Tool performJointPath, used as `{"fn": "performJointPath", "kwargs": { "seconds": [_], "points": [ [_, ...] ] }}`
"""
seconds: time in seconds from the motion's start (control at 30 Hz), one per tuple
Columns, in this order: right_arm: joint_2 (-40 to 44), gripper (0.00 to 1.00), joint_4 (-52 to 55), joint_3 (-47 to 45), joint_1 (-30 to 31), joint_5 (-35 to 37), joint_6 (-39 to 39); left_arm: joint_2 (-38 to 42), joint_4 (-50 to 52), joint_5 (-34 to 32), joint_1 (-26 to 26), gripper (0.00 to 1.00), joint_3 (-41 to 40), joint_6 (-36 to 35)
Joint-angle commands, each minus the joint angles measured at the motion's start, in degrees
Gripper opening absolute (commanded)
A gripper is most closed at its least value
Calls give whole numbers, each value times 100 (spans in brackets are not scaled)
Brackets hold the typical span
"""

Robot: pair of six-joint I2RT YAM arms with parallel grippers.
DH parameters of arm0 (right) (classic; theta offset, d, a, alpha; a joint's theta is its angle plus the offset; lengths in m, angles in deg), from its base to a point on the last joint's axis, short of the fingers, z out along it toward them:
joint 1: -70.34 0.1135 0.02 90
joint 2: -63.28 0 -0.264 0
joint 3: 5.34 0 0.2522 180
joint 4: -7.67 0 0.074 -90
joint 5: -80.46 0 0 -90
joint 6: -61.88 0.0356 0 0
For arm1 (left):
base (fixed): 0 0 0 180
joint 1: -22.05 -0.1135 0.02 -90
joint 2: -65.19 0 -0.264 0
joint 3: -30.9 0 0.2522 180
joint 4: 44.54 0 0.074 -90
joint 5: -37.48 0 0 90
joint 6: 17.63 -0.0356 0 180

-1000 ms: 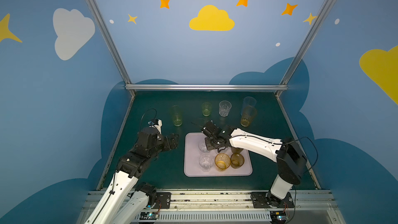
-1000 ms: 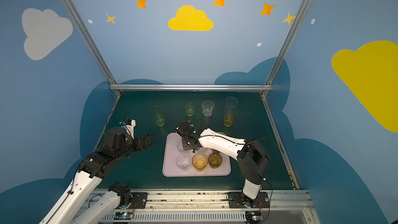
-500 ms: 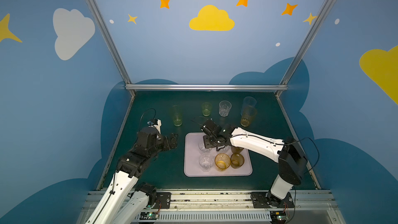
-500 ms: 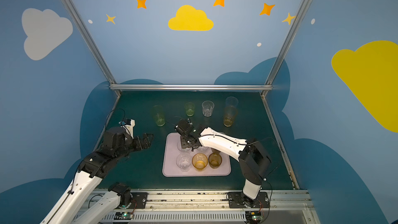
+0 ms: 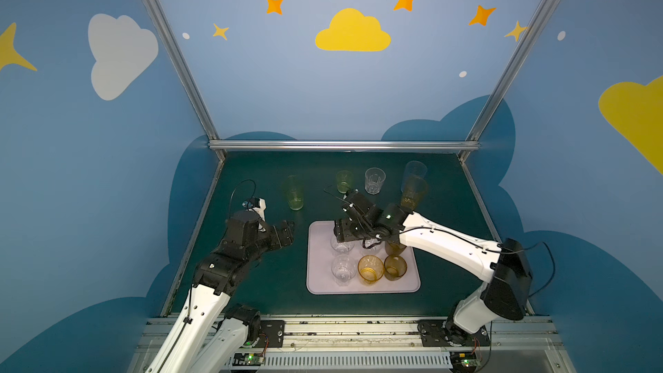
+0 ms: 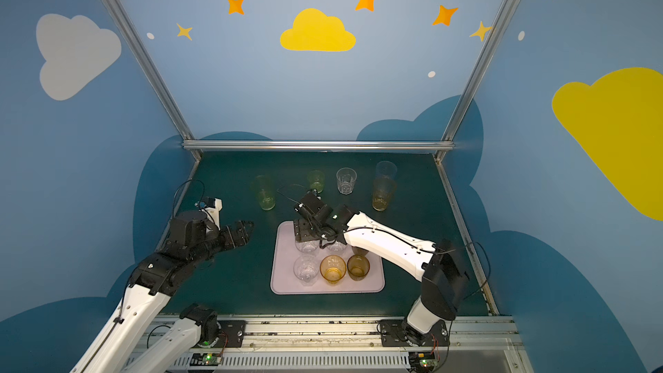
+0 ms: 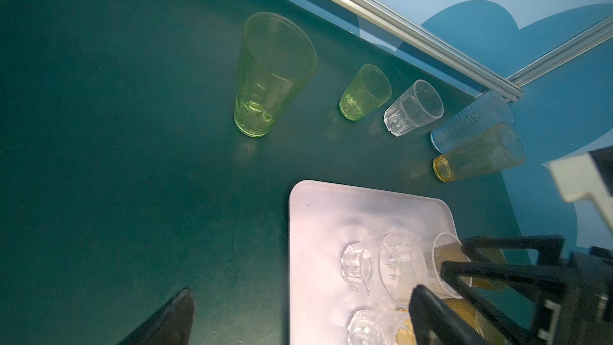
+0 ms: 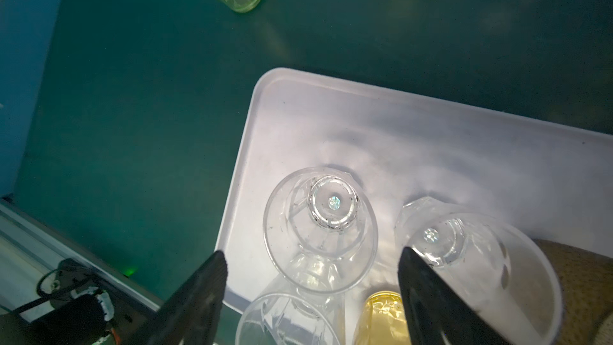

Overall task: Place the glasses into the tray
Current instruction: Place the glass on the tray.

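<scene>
Six glasses were in the tray (image 5: 317,263), I told the desk: three clear, an amber (image 5: 370,269), two brown. Five stood on the table (image 5: 448,191) beyond it: tall green (image 5: 294,192), short green (image 5: 344,181), a clear one (image 5: 374,180), and pale blue (image 5: 415,171) close by tall amber (image 5: 413,193).

Desk: Which step was that?

Me: The set-down, and I judged it done. My right gripper (image 8: 311,253) hung over the clear glass (image 8: 320,227) on the tray's left side, jaws wide, one on each side, neither touching it that I could see. That glass stood upright on the tray floor. My left gripper (image 5: 286,231) hovered wide too, holding nothing, over bare table left of the tray.

Desk: And next?

Me: Lift straight up, so no finger clipped that glass or the middle clear glass (image 8: 464,250) just beside it. Then pick one of the five; the short green looked nearest.

Desk: Anything you couldn't see?

Me: The right arm (image 5: 448,242) covered much of the far brown glass (image 5: 394,247) in both top views. The left wrist view showed both fingers of its own gripper. Clear rims washed out against the pale tray, so I couldn't tell whether neighbours touched.
</scene>
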Motion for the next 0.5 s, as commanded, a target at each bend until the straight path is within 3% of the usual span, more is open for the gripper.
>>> {"fn": "performJointPath", "kwargs": {
  "seconds": [0.0, 0.47],
  "points": [
    [471, 85, -97, -224, 34, 344, -60, 26, -103, 148, -147, 100, -115, 38],
    [2425, 88, -856, -2143, -124, 257, 180, -296, -259, 744, -256, 100, -141, -38]
  ]
}}
